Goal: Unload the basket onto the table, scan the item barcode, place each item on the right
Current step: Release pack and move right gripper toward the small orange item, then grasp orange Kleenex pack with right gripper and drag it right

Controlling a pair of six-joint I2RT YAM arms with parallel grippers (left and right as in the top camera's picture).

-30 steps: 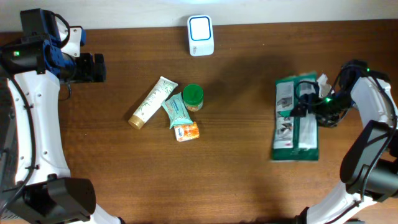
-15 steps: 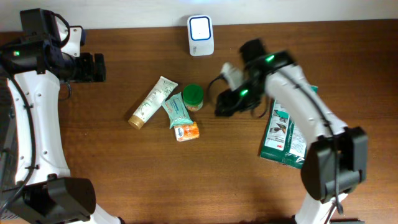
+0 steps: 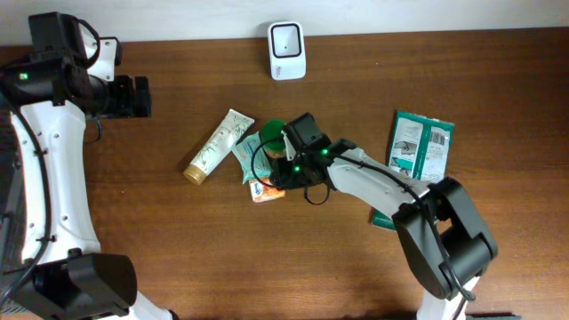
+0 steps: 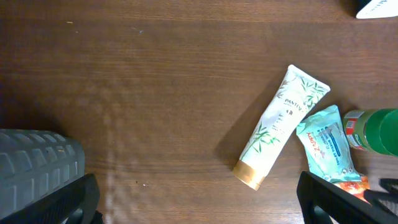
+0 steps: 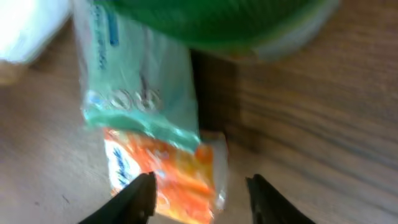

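A small orange packet (image 3: 265,188) lies in the middle of the table, below a teal packet (image 3: 252,156) and a green-lidded jar (image 3: 276,135). A white-and-green tube (image 3: 218,145) lies to their left. The white barcode scanner (image 3: 286,39) stands at the far edge. My right gripper (image 3: 283,171) hovers over the orange packet (image 5: 180,177). In the right wrist view this gripper (image 5: 202,199) is open, with the packet between its fingertips nearer the left one. My left gripper (image 3: 133,96) rests at the far left. Its wrist view shows it (image 4: 199,205) wide open over bare wood.
A green wipes pack (image 3: 420,147) lies at the right, and a green edge (image 3: 382,220) shows under the right arm. In the left wrist view the tube (image 4: 280,127), the teal packet (image 4: 326,143) and the jar (image 4: 376,129) lie to the right.
The right arm swung from the wipes pack at the right over to the cluster in the middle, and its jaws have narrowed. The pack shifted. The left arm stayed still.
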